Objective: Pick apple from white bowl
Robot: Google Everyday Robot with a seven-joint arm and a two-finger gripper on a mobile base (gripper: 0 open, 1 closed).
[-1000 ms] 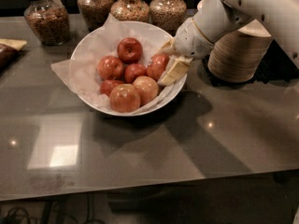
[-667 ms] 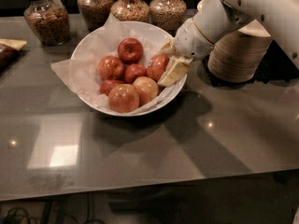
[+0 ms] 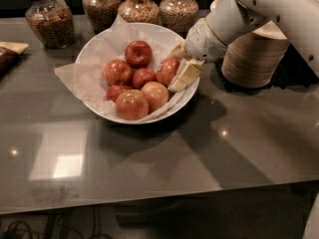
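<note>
The white two-finger gripper (image 3: 175, 67) sits at the right side of the wide glossy white bowl (image 3: 89, 59), placed about the rightmost round red apple (image 3: 166, 72), apparently for lifting; whether it grips, I cannot tell.

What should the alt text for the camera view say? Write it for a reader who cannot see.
A white robot arm reaches in from the right, its gripper at the rightmost apple in a paper-lined white bowl of red apples on a grey table. Glass jars stand behind the bowl, and a stack of beige paper bowls sits to its right.
</note>
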